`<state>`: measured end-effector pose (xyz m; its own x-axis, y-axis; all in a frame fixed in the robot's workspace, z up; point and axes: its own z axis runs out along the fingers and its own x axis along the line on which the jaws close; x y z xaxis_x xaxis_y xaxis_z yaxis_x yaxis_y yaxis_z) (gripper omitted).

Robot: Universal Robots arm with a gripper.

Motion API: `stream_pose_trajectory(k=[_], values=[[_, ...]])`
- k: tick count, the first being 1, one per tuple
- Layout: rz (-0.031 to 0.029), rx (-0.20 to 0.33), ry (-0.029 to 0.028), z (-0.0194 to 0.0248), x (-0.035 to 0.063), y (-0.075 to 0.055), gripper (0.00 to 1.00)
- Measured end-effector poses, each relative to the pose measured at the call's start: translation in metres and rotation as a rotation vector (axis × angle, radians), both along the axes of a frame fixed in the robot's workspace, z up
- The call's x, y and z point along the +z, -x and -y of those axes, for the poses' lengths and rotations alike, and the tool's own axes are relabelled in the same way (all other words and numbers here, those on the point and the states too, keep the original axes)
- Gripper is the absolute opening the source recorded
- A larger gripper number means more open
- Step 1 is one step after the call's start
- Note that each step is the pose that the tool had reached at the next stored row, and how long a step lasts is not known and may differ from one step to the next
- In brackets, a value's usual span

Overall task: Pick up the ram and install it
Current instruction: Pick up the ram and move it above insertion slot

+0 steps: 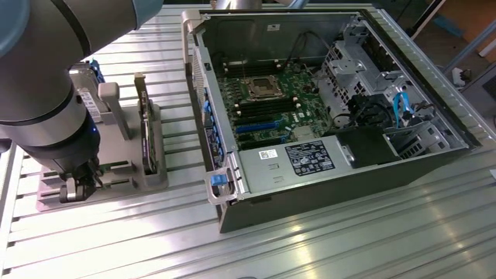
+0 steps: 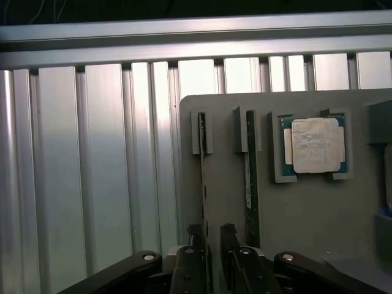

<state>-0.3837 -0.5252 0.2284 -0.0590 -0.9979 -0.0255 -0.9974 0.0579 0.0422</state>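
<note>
The ram (image 2: 203, 177) stands on edge in a slot of the grey holder (image 2: 306, 214), seen as a thin dark line. It runs down between the two black fingers (image 2: 195, 254) of my gripper (image 2: 212, 248). The jaws stand open on either side of it, with a dark gap still showing and the stick closer to one finger. A second ram stick (image 2: 250, 184) stands in the neighbouring slot. In the exterior view my gripper (image 1: 78, 187) hangs low over the near end of the holder (image 1: 46, 200), at that view's left.
A processor chip (image 2: 315, 146) lies in a recess of the holder. An expansion card (image 1: 143, 128) and a hard drive (image 1: 89, 87) stand upright on it. The open computer case (image 1: 403, 160), with its motherboard (image 1: 271, 104) exposed, lies toward the exterior view's right on the ribbed aluminium table (image 1: 349, 232).
</note>
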Motion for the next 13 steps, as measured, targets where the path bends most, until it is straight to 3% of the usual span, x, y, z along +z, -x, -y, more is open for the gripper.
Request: stream_pose_trajectory(k=[13], values=[[0.0000, 0.000, 0.0000, 0.0003, -0.0108, 0.0000, 0.26]])
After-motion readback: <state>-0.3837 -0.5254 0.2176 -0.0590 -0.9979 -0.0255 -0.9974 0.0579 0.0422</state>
